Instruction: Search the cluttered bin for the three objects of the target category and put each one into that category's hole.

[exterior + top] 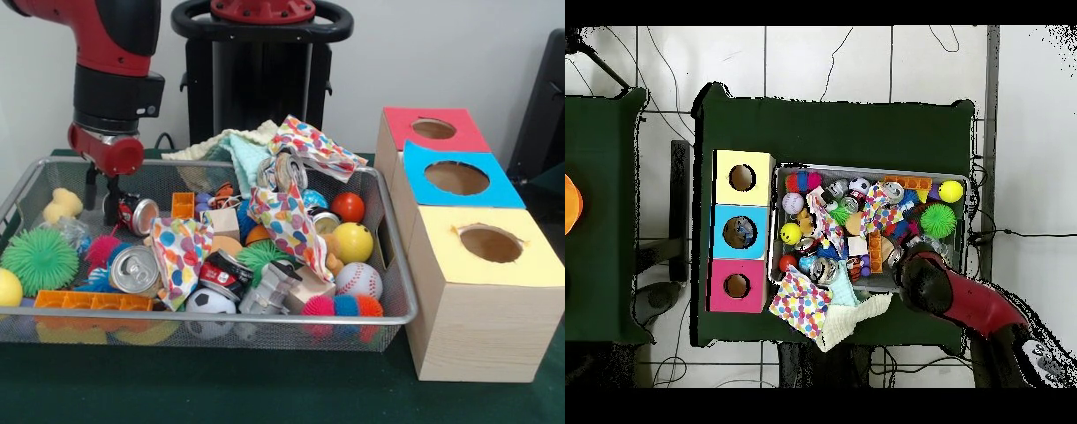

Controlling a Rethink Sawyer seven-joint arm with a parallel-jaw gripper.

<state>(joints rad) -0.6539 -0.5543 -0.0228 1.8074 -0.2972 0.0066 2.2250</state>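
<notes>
The bin (388,314), a wide shallow basket of silver wire mesh, is seen on the green-covered bench (265,389), just beside a row of three wooden boxes. It is filled with clutter: a green spiky ball (40,260), drink cans such as the silver one (134,269), a baseball (358,280), a yellow ball (353,242), a red ball (348,207), a small football (210,303), orange toy bricks (93,301) and dotted cloths (181,247). More cloth is draped over the far rim. The boxes are topped in red (433,129), blue (457,178) and yellow (490,245), each with a round hole. The jaws (101,190) are lowered into the bin's far corner beside a red can (137,214); they are wide open, and nothing is held.
</notes>
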